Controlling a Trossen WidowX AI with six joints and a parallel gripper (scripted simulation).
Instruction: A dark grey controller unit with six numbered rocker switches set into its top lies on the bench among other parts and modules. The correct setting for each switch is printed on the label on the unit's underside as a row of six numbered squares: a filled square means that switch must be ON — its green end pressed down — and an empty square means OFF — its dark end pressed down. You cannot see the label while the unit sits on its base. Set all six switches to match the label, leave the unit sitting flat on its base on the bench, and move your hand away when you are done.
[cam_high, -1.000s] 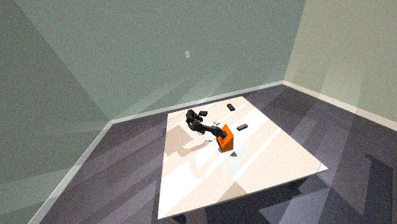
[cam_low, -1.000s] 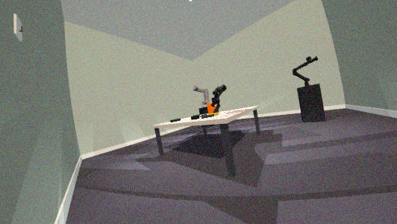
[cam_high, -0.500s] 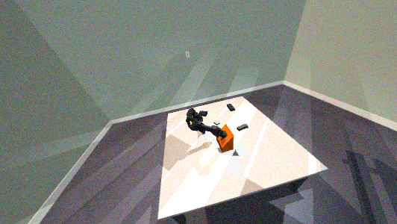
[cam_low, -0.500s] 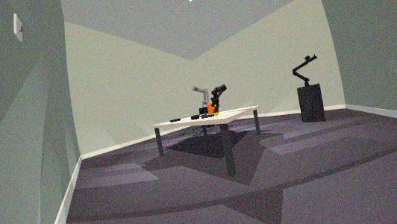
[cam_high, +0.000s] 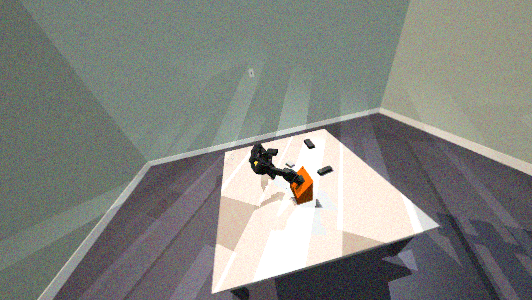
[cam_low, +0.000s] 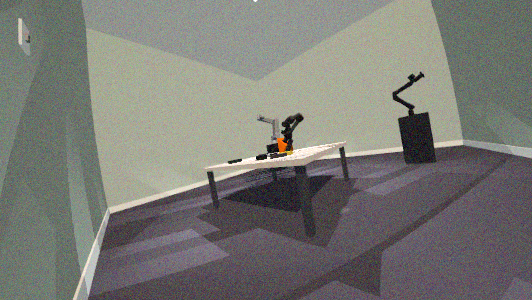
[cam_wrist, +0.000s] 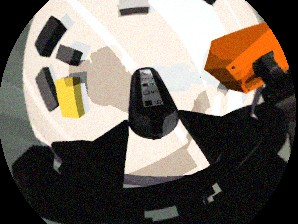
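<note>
The dark grey controller unit (cam_wrist: 137, 100) is in the middle of the wrist view, its label side turned towards the camera and tilted. The white label (cam_wrist: 152, 94) shows a column of small squares with markings, some dark and some outlined; blur and slant keep me from telling all six. The rocker switches face away and are hidden. My gripper (cam_wrist: 153, 117) is shut on the unit's near end, one black finger at each side. Whether the unit's far end touches the bench cannot be told. In the top and exterior views the unit is too small to tell apart from the arm.
Dark modules (cam_wrist: 50, 36) (cam_high: 325, 170) (cam_high: 309, 144) lie on the bench (cam_high: 370, 200) (cam_low: 320, 153). A yellow block (cam_wrist: 71, 97) is left of the unit. The orange base (cam_wrist: 235, 55) (cam_high: 304, 190) carries the arm. Another black arm stands on a cabinet (cam_low: 417, 140) away from the bench.
</note>
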